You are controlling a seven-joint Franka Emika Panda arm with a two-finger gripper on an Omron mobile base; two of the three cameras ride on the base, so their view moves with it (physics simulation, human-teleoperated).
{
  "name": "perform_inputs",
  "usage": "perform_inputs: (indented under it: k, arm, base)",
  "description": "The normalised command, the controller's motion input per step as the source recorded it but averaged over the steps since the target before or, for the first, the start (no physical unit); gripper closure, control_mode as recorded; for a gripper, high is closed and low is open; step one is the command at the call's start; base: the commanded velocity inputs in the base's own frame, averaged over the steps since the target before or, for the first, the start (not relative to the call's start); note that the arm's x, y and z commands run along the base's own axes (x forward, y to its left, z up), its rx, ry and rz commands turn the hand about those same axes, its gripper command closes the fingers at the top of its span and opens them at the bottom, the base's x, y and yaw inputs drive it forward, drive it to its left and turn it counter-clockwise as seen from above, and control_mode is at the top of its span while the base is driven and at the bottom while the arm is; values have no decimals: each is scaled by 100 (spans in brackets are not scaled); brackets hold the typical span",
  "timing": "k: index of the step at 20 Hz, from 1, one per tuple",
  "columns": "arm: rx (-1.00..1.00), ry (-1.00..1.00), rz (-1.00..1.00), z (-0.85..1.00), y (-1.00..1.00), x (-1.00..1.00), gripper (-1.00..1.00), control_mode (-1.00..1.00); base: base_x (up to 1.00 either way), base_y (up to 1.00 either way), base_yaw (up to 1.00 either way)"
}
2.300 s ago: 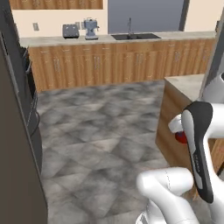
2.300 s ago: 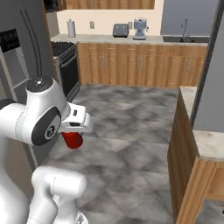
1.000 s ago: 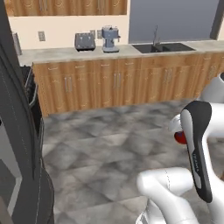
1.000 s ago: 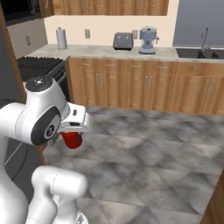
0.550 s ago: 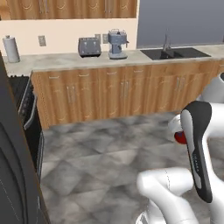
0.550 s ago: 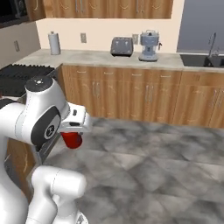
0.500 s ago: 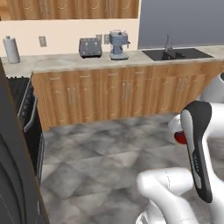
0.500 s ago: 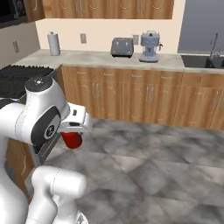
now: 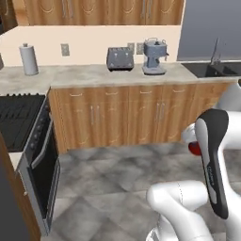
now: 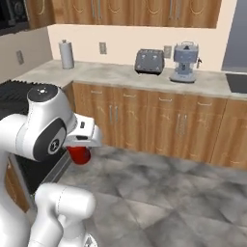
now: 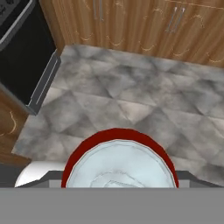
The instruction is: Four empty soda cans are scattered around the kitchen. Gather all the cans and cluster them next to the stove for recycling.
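Note:
A red soda can (image 10: 79, 156) with a silver top (image 11: 120, 164) hangs in the air over the grey floor, and my gripper (image 10: 80, 147) is shut on it. In the left base view only a sliver of the can (image 9: 194, 148) peeks out from behind the arm's dark link. The stove (image 9: 19, 114), a black cooktop over a steel-fronted oven, stands at the left edge. In the right base view the stove (image 10: 13, 89) lies behind the arm's shoulder. The hand view has its dark oven door (image 11: 22, 57) at the upper left. The fingertips show on both sides of the can.
A stone counter (image 9: 94, 75) over wooden cabinets (image 10: 164, 123) runs along the far wall, carrying a paper towel roll (image 9: 28, 59), a toaster (image 9: 118, 59) and a coffee machine (image 9: 155, 56). A sink (image 9: 214, 68) lies at its right end. Open grey floor (image 10: 173, 193) stretches ahead.
The whole picture has shifted as the base moves: the counter is nearer and the stove has come into view at the left. The arm holds the same pose, still gripping the can.

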Motion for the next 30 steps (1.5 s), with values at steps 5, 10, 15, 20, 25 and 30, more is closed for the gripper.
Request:
perform_inputs:
  k: [5, 10, 15, 20, 25, 30]
  arm:
    - [0, 0, 0, 0, 0, 0, 100, 100]
    - [0, 0, 0, 0, 0, 0, 100, 100]
    - [0, 0, 0, 0, 0, 0, 100, 100]
    - [0, 0, 0, 0, 0, 0, 100, 100]
    - [0, 0, 0, 0, 0, 0, 100, 100]
    - [0, 0, 0, 0, 0, 0, 100, 100]
  base:
    - [100, 0, 63]
    - [96, -12, 78]
    - [75, -14, 84]
    - [68, -10, 84]
    - [60, -2, 79]
    - [43, 0, 56]
